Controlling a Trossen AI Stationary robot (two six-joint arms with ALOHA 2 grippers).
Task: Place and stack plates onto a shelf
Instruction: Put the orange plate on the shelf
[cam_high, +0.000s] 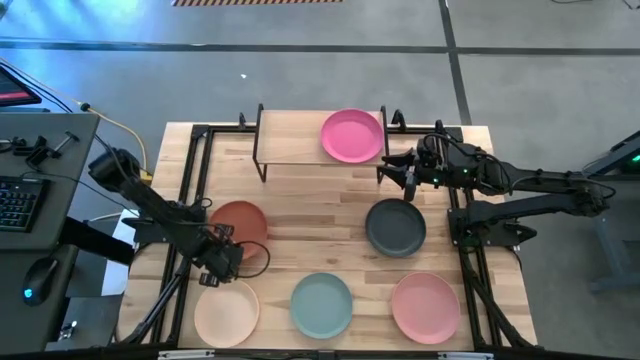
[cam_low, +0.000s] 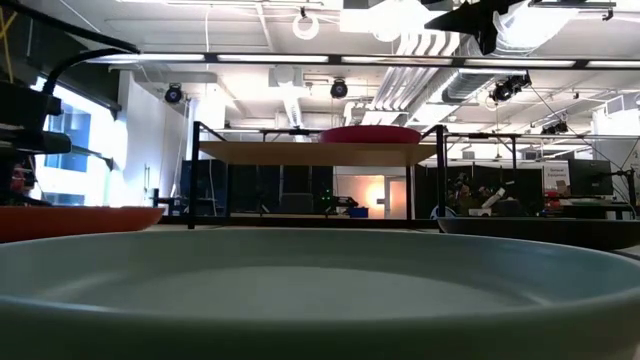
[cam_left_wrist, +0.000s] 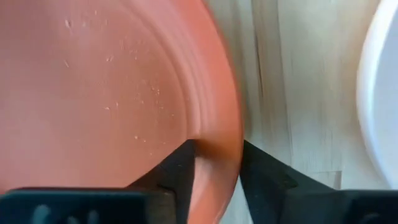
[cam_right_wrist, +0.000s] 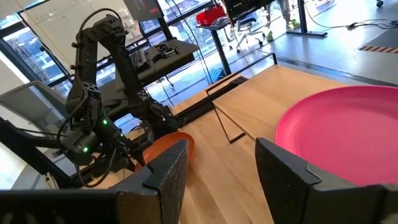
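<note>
Left gripper (cam_high: 225, 257) is closing on the terracotta plate (cam_high: 240, 222) rim at its 6 o'clock edge, plate lying flat. Right gripper (cam_high: 398, 170), fingers part open and holding nothing, is hovering at 3 o'clock of the magenta plate (cam_high: 352, 135) sitting flat on the shelf (cam_high: 290, 135).

shelf (cam_high: 290, 135) left half bare; magenta plate (cam_high: 352, 135) fills the right.

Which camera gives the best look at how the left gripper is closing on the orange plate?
The left wrist view: the left gripper has its fingers on either side of the terracotta orange plate's rim. The high view shows the arm partly covering that plate, the low view only its edge, the right wrist view a distant sliver.
</note>
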